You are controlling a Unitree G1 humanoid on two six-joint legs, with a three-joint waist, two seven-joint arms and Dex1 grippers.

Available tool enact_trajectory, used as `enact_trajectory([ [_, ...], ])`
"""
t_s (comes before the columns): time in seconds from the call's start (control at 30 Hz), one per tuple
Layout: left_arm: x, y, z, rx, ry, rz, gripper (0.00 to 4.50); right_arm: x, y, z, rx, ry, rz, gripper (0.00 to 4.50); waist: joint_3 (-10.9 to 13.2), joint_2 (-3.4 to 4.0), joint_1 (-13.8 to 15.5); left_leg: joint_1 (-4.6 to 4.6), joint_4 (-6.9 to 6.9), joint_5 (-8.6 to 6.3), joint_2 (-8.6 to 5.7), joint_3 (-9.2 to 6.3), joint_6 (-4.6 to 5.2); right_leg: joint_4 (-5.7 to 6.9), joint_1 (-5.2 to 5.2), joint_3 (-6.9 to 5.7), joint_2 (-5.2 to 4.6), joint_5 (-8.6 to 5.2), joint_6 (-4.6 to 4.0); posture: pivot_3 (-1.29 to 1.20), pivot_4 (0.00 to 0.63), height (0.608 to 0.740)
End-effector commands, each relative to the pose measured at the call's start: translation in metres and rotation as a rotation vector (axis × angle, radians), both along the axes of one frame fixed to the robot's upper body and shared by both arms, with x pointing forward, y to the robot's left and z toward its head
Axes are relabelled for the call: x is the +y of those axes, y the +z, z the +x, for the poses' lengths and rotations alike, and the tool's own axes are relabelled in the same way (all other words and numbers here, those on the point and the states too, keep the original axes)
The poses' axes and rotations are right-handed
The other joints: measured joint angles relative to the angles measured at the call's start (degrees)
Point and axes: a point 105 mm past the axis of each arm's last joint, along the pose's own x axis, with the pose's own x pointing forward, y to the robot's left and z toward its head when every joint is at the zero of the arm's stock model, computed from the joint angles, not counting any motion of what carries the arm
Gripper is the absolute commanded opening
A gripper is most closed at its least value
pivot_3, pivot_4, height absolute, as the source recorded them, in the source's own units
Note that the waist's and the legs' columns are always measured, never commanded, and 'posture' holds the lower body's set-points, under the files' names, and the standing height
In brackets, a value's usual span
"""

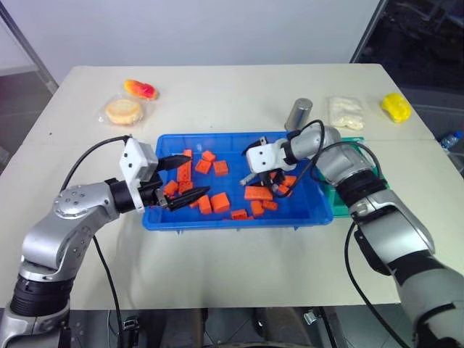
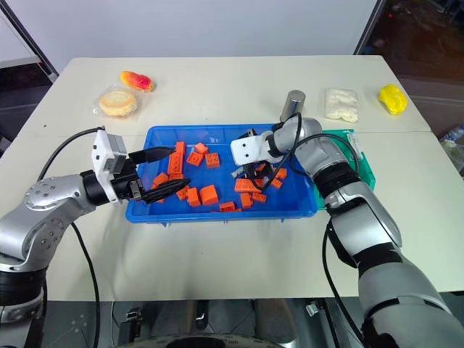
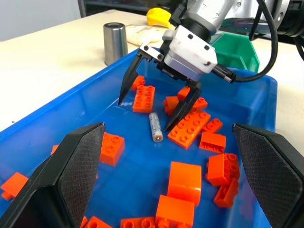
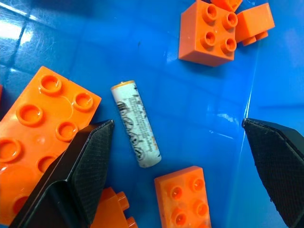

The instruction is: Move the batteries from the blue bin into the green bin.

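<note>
Right gripper (image 3: 154,102) hangs spread wide over lone battery (image 4: 136,123) lying flat on floor of blue bin (image 1: 163,217), among orange blocks (image 1: 220,201); fingers straddle it, not touching. Left gripper (image 1: 190,177), also open and empty, hovers at bin's left end. Green bin (image 3: 237,52) sits just beside blue bin's right end on desk (image 1: 239,87).

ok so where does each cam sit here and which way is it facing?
Left eye: on the head, looking down at the blue bin; both arms show.
Right eye: the same scene, shifted sideways.
Left wrist: looks along the open left gripper across the bin to the right gripper.
Right wrist: looks down between its open fingers at the battery.
Both wrist views share that battery.
</note>
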Motion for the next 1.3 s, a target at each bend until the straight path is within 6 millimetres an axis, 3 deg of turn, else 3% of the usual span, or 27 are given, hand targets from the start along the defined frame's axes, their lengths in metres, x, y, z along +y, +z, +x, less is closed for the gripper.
enact_trajectory([
  [0.03, -0.001, 0.012, -0.003, -0.059, 0.003, -0.009, 4.5, 0.004, -0.001, 0.001, -0.004, 0.022, -0.033, 3.03, 0.0, 0.0, 0.0, 0.0, 0.0, 0.0, 0.0, 0.0, 0.0, 0.0, 0.0, 0.0, 0.0, 0.0, 0.0, 0.0, 0.15, 0.74],
  [0.2, -0.001, 0.011, -0.003, -0.061, 0.013, -0.012, 4.5, 0.004, -0.003, 0.001, 0.008, 0.029, -0.044, 0.38, 0.0, 0.0, 0.0, 0.0, 0.0, 0.0, 0.0, 0.0, 0.0, 0.01, 0.0, 0.0, -0.01, 0.0, 0.0, 0.0, 0.15, 0.74],
  [0.23, -0.001, 0.011, -0.002, -0.061, 0.016, -0.012, 4.5, 0.004, -0.004, 0.001, 0.01, 0.031, -0.047, 0.04, 0.0, 0.0, 0.0, 0.0, 0.0, 0.0, 0.0, 0.0, 0.0, 0.01, 0.0, 0.0, -0.01, 0.0, 0.0, 0.0, 0.15, 0.74],
  [0.43, 0.0, 0.011, -0.002, -0.062, 0.024, -0.016, 4.5, 0.007, 0.002, 0.003, -0.007, 0.028, -0.026, 0.02, 0.0, 0.0, 0.0, 0.0, 0.0, 0.0, -0.01, 0.0, 0.0, 0.02, 0.0, 0.0, -0.02, 0.0, 0.0, 0.0, 0.15, 0.74],
  [0.6, 0.003, 0.01, 0.0, -0.063, 0.021, -0.018, 4.5, 0.005, 0.075, 0.011, -0.125, -0.023, 0.149, 0.02, 0.0, 0.04, 0.0, -0.03, 0.0, 0.0, -0.01, 0.02, 0.0, 0.02, -0.04, 0.01, -0.03, 0.0, 0.0, 0.0, 0.15, 0.74],
  [0.7, 0.002, 0.012, 0.001, -0.068, 0.011, -0.024, 4.5, -0.028, 0.121, -0.002, -0.153, -0.088, 0.205, 0.02, 0.0, 0.04, 0.5, -0.06, -0.01, 0.0, -0.01, -0.01, -0.01, 0.03, -0.07, 0.0, -0.04, 0.0, 0.0, 0.0, 0.15, 0.74],
  [0.8, 0.0, 0.014, 0.002, -0.074, -0.007, -0.033, 4.5, -0.071, 0.145, -0.021, -0.163, -0.191, 0.203, 0.02, 0.0, 0.03, 1.5, -0.1, -0.03, -0.01, -0.04, -0.06, 0.0, -0.06, -0.04, -0.06, -0.1, 0.0, 0.0, 0.0, 0.15, 0.74],
  [0.9, -0.003, 0.014, 0.005, -0.074, -0.032, -0.034, 4.5, -0.121, 0.148, -0.034, -0.18, -0.347, 0.142, 0.02, 0.0, -0.01, 1.9, -0.09, -0.01, -0.01, -0.05, -0.05, 0.01, -0.14, 0.02, -0.07, -0.09, 0.0, -0.01, 0.0, 0.15, 0.74],
  [1.0, -0.006, 0.014, 0.009, -0.072, -0.06, -0.033, 4.5, -0.153, 0.144, -0.047, -0.159, -0.473, 0.141, 0.02, 0.0, 0.0, 1.7, -0.04, 0.04, -0.01, -0.05, 0.03, 0.01, -0.17, 0.09, -0.03, -0.08, -0.01, -0.01, 0.0, 0.15, 0.74],
  [1.3, -0.014, 0.021, 0.017, -0.075, -0.159, -0.017, 4.5, -0.187, 0.111, -0.065, -0.048, -0.648, 0.182, 0.02, 0.0, 0.03, 0.1, 0.0, 0.02, 0.0, 0.0, 0.11, 0.02, -0.06, 0.0, 0.06, 0.02, 0.0, 0.0, 0.0, 0.15, 0.74],
])
